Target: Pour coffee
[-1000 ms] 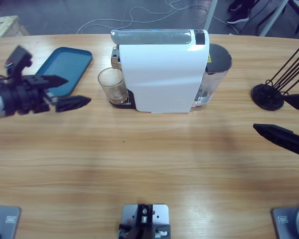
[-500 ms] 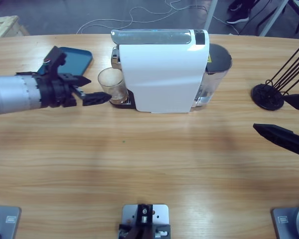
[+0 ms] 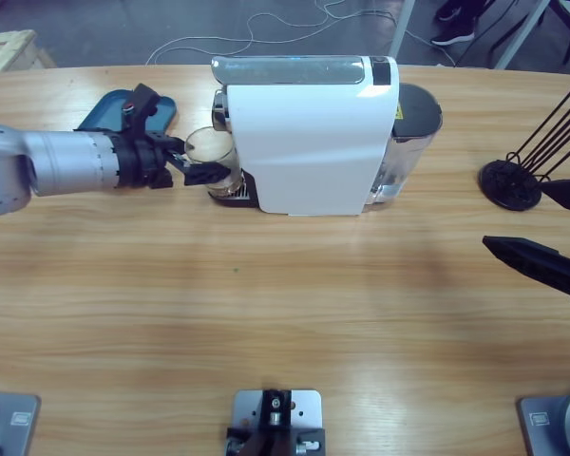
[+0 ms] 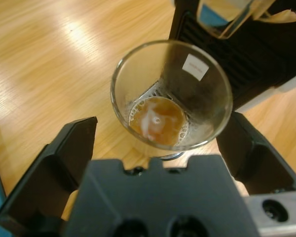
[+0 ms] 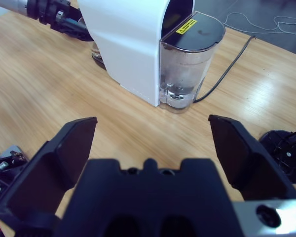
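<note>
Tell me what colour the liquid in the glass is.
Brown, with pale foam: the coffee lies shallow in the glass, clearest in the left wrist view.

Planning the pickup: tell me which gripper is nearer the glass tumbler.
Left. The left gripper straddles the glass tumbler, jaws open; the right gripper sits far across the table.

Long pale wooden worktop (image 3: 294, 313), white boxy coffee machine (image 3: 309, 142) with clear water tank standing near its far edge, teal rectangular tray (image 3: 109, 109) lying to the machine's left, black round-based wire stand (image 3: 511, 183) at the right end, well apart.
</note>
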`<state>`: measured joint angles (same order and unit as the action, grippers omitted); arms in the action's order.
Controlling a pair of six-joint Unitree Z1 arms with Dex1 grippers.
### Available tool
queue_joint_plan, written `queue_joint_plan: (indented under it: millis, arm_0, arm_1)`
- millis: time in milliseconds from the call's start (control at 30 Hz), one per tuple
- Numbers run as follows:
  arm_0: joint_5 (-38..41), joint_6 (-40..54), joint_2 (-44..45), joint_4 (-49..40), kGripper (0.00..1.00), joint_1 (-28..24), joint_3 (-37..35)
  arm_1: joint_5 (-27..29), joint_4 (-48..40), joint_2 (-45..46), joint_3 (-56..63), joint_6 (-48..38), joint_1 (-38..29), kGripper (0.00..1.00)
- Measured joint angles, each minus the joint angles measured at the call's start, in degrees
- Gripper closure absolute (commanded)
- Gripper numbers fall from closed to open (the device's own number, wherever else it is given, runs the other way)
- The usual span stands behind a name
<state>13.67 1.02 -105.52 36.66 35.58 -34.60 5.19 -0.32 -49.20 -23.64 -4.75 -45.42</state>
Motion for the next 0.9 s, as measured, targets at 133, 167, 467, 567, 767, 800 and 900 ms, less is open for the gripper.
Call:
queue_joint_plan:
  millis: [133, 167, 467, 567, 767, 800, 900]
  arm_0:
    - [1.1, 0.0, -1.8, 0.8, 0.018, -0.1, -0.6]
    - [1.4, 0.0, -2.2, 1.0, 0.018, -0.1, -1.0]
    - [2.6, 0.0, -3.9, 1.5, 0.541, -0.2, -2.8]
    - [3.7, 0.0, -4.2, 1.5, 0.905, -0.2, -3.2]
    - [5.1, 0.0, -4.5, 2.2, 0.943, -0.4, -3.3]
    - [5.4, 0.0, -4.5, 2.2, 0.943, -0.4, -3.3]
    - [6.0, 0.0, -4.5, 2.2, 0.943, -0.4, -3.3]
  arm_1:
    - [0.0, 0.0, 0.0, 0.0, 0.0, 0.0, 0.000]
    - [0.0, 0.0, 0.0, 0.0, 0.0, 0.0, 0.000]
    - [0.0, 0.0, 0.0, 0.0, 0.0, 0.0, 0.000]
    - [0.0, 0.0, 0.0, 0.0, 0.0, 0.0, 0.000]
    - [0.0, 0.0, 0.0, 0.0, 0.0, 0.0, 0.000]
    - [0.0, 0.0, 0.0, 0.0, 0.0, 0.0, 0.000]
    - [0.0, 0.0, 0.0, 0.0, 0.0, 0.0, 0.000]
